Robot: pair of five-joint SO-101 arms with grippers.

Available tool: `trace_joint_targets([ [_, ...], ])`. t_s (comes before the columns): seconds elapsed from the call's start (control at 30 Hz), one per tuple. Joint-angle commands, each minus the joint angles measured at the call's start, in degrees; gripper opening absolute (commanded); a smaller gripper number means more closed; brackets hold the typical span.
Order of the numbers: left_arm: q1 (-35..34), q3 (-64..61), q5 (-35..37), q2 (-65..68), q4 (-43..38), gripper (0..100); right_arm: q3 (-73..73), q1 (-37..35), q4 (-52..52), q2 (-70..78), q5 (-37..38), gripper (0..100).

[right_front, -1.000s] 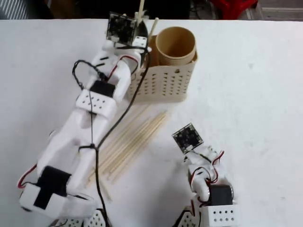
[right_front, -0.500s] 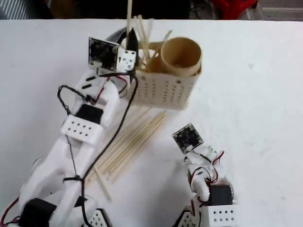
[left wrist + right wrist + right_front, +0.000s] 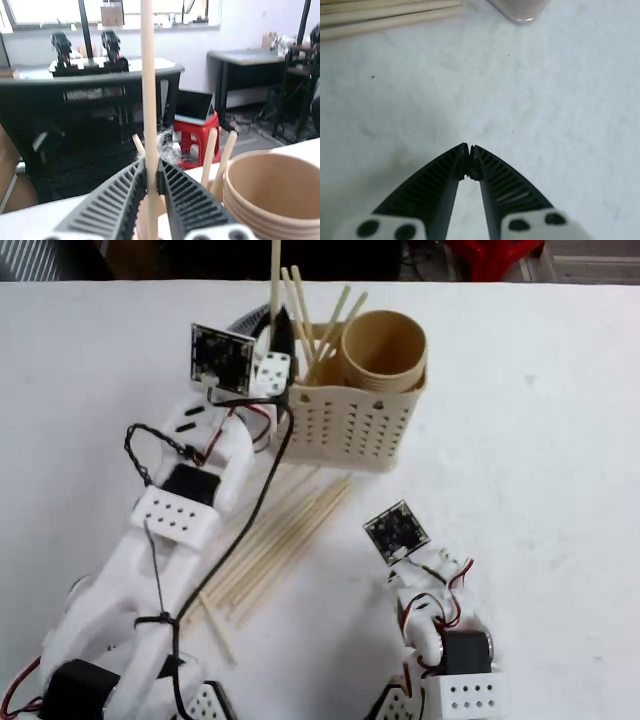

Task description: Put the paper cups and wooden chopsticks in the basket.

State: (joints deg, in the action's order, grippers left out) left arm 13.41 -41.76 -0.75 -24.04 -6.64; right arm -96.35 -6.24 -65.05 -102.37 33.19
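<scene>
The basket [image 3: 350, 430] stands at upper centre of the high view. The stacked paper cups [image 3: 383, 345] sit in its right part, and the leaning chopsticks [image 3: 209, 150] fill its left part. Your left gripper [image 3: 151, 170] is at the basket's upper-left corner, clamped on one upright chopstick [image 3: 148, 75]. Held vertical, it should drop in beside the cups without snagging the rim. The loose chopsticks [image 3: 275, 535] lie on the table [image 3: 540, 440] below the basket, not yet loaded. Your right gripper [image 3: 469, 150] sits low over bare table at lower centre. Its jaws are closed on nothing, clear of the left arm's working area.
</scene>
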Motion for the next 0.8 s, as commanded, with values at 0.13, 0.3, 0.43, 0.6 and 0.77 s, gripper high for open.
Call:
trace_joint_targets([
  [0.13,0.75,-2.55,-0.53,-2.59,-3.34,6,-0.53,-0.48,-0.40,-0.22,0.53,2.1],
  [0.3,0.57,-3.08,-0.26,-2.51,-2.29,6,-0.53,-0.48,-0.40,-0.22,0.53,2.1],
  [0.43,0.22,-1.76,-0.18,-2.68,-1.76,6,-0.53,-0.48,-0.40,-0.22,0.53,2.1],
  [0.6,1.19,2.90,3.69,-2.59,-1.41,4,-0.53,-0.48,-0.40,-0.22,0.53,2.1],
  [0.77,1.71,9.76,7.91,-0.84,3.08,4,-0.53,-0.48,-0.40,-0.22,0.53,2.1],
])
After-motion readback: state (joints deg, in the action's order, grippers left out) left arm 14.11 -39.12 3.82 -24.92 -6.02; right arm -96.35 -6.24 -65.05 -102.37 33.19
